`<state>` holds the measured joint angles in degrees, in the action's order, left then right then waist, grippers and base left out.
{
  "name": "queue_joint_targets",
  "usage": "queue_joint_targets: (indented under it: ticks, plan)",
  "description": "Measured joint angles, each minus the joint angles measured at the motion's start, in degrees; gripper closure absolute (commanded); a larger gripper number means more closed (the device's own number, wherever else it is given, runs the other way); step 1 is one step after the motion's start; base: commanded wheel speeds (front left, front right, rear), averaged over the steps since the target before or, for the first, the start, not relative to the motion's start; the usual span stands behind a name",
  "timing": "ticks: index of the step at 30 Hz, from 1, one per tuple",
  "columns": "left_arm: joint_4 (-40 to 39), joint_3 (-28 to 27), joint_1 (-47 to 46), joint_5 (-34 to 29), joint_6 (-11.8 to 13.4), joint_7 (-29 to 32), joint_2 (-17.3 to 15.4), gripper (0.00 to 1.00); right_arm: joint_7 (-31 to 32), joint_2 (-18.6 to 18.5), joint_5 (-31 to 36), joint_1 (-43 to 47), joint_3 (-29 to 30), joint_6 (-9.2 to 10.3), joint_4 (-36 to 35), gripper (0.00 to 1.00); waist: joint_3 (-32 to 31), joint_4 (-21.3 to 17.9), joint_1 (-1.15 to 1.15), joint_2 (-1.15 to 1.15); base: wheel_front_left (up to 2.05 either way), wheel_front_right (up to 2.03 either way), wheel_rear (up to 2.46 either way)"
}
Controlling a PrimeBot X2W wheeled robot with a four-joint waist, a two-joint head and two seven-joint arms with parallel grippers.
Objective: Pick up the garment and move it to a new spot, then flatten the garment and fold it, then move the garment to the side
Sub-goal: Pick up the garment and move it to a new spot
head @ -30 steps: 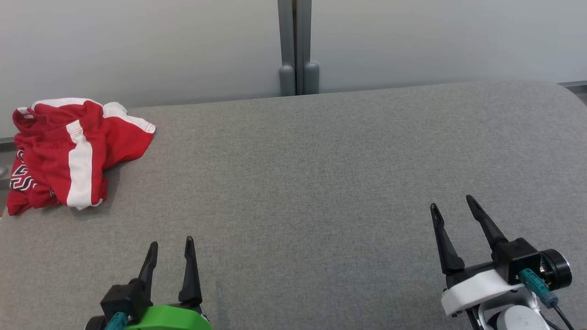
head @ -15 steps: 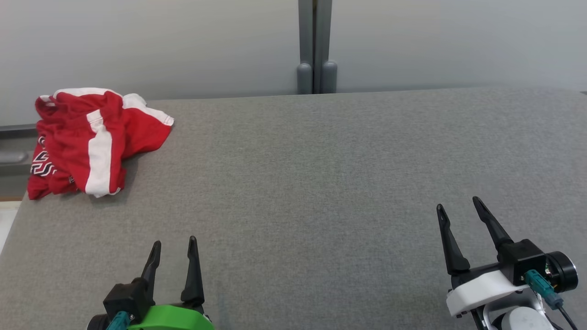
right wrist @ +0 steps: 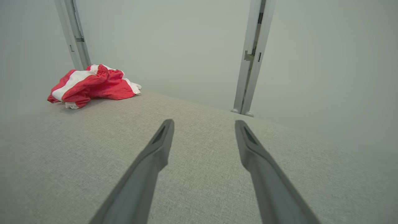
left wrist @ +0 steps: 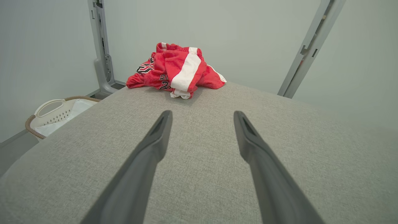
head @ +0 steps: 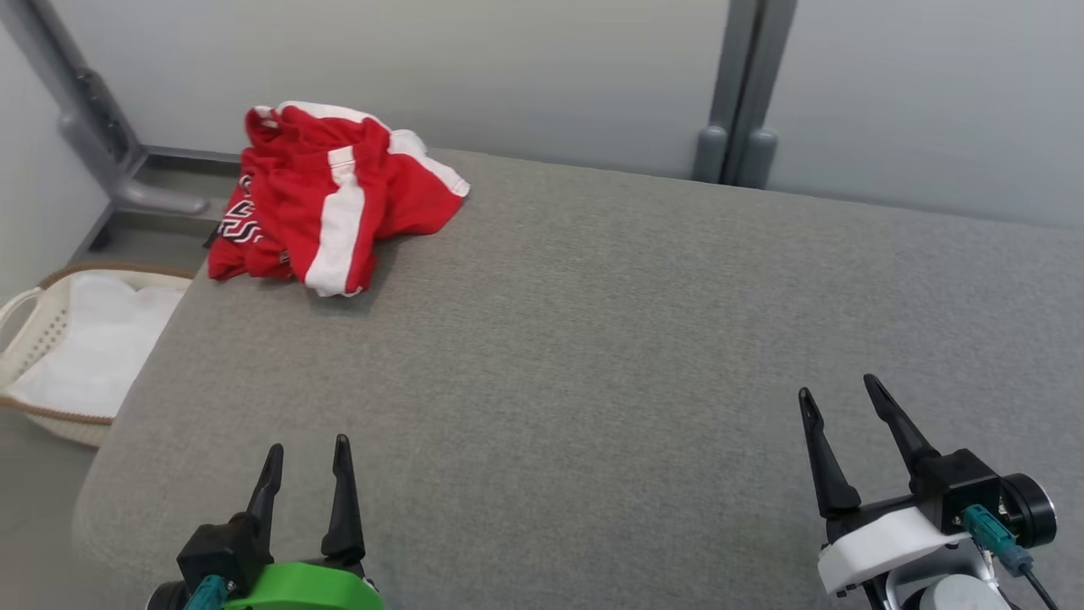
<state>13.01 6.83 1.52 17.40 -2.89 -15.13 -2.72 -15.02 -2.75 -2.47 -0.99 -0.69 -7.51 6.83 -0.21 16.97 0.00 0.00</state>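
While one red garment (head: 330, 199) with white stripes lies crumpled in a heap on the far left corner of the grey padded table (head: 593, 339), the head view finds both arms low at the near edge; the left gripper (head: 308, 445), on a green mount, shows at the lower left with its two dark fingers (head: 343, 500) apart and nothing between them; the right gripper (head: 837, 387), on a white mount, sits at the lower right, its two fingers likewise spread and empty; both are well apart from the garment; one pale basket (head: 38, 335) with a brown rim stands on the floor beside the table's left end, one white cloth (head: 93, 339) inside it; two grey posts (head: 745, 85) rise against the pale wall (head: 508, 68) behind; from the left wrist, two fingers splay over bare grey fabric, pointing towards the single garment at the table's far edge, black-and-white lettering showing on its red folds; the one basket shows at the left, below the table's edge; from the right wrist, that gripper's two fingers stand open above the tabletop; the garment lies far off at the upper left, near one of two posts, touching neither gripper
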Motion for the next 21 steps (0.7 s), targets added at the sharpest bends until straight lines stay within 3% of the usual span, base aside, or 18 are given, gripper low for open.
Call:
queue_joint_targets:
  ticks: [10,21]
  plan:
    - [-0.34,-0.73,0.25,0.11,-0.11,-0.01,0.0,0.0,-0.05,0.01,-0.01,0.09,-0.8,0.0,0.56,0.0,-0.64,8.05,0.0,0.0,0.0,0.0,0.0]
    - [-1.57,-2.29,0.29,-0.41,0.35,0.0,0.0,0.0,-0.05,0.02,0.53,0.09,-0.55,0.0,0.66,0.0,-0.52,9.42,0.0,0.0,0.0,0.0,0.0]
